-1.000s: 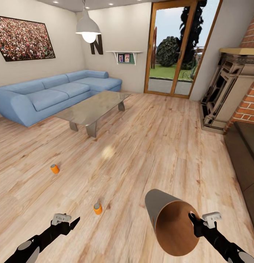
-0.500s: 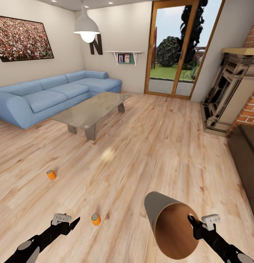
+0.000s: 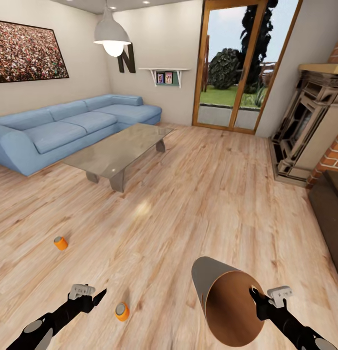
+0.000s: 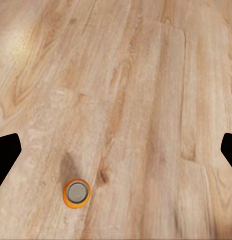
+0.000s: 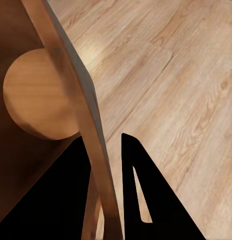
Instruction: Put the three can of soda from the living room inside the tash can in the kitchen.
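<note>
Head view footage showed the living room, where two orange soda cans stood on the wood floor: the nearer can point(image 3: 122, 311) just beside the left gripper point(image 3: 97, 297), the farther can point(image 3: 60, 242) well apart, toward the sofa point(image 3: 66, 129). No third can was made out. The trash can point(image 3: 227, 304) was held tipped in the right gripper point(image 3: 254, 293), whose jaws were pinched on the rim, one finger inside the wall and one outside, as was seen in the right wrist view. In the left wrist view the nearer can point(image 4: 76, 192) was seen from above, upright, between widely spread jaws but off to one side. The step in hand was judged to be a pickup of that can; the gripper would best be centred over it before descending, so that the can is not knocked over and sent rolling.
</note>
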Available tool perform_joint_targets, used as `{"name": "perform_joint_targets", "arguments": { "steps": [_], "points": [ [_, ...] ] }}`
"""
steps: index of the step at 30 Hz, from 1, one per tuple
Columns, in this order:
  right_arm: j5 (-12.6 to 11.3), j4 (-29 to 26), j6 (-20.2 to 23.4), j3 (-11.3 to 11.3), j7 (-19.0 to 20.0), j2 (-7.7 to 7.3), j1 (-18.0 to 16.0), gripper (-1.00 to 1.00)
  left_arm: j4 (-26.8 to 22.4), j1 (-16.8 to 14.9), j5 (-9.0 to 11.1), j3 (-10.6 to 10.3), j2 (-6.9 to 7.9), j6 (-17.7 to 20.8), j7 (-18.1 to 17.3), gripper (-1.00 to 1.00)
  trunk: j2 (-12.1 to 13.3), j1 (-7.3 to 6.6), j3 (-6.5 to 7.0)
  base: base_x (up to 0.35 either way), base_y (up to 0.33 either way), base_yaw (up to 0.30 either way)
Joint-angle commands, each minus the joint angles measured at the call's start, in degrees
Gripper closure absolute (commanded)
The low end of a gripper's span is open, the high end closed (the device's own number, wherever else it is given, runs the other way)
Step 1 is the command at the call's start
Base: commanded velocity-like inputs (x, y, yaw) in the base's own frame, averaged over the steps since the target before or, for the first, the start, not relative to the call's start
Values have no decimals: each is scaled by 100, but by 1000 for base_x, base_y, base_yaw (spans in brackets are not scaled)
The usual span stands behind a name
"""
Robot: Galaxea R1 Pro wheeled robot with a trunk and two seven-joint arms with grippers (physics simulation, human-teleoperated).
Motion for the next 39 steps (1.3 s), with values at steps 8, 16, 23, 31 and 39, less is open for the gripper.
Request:
{"name": "perform_joint_targets", "arguments": {
  "steps": [8,16,23,31,39],
  "points": [
    [-55,10,8,9,46,4,-2,100,6,0,13,38,0,-3,6,-100,0,0,1,72,-2,0],
    [-50,5,8,23,56,8,-2,100,7,0,16,50,0,2,12,-100,0,0,1,3,0,0],
    [-45,-84,21,12,27,8,-8,100,11,0,6,52,0,5,18,-100,0,0,-11,0,0,0],
    [-26,-896,1700,2,-91,-4,-724,100,11,0,22,67,6,24,19,-100,-241,132,-176,0,0,0],
    [-41,-1322,3915,223,-603,9,-2214,100,-40,-72,56,77,42,1153,488,-100,-562,307,-389,0,0,0]
  ]
}}
